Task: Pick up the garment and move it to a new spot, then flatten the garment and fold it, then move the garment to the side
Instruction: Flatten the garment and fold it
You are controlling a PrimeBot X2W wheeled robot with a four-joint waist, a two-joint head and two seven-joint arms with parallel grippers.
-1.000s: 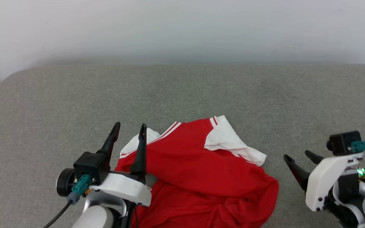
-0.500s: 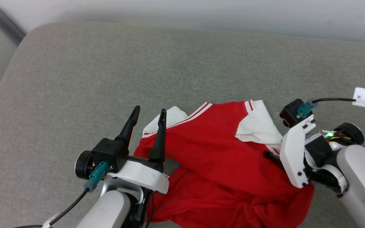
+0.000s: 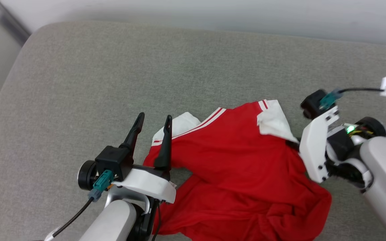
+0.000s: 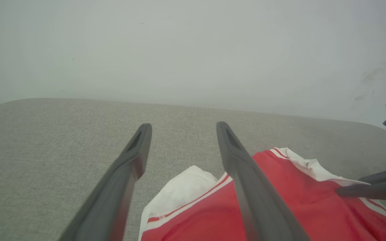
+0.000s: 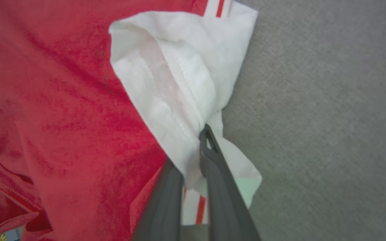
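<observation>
I am clamping my right end effector [image 5: 193, 150] on the white sleeve [image 5: 166, 67] of the garment [image 3: 233, 160], which is crumpled on the grey cushion [image 3: 79, 83], to lift it, with my left end effector [image 3: 154, 116] hovering spread apart above that cushion.

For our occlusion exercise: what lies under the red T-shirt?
Grey upholstered cushion shows all round the crumpled T-shirt, which rests on it. The right gripper is shut on the white sleeve, one finger tucked beneath that fabric. Whatever else lies underneath is covered.
</observation>
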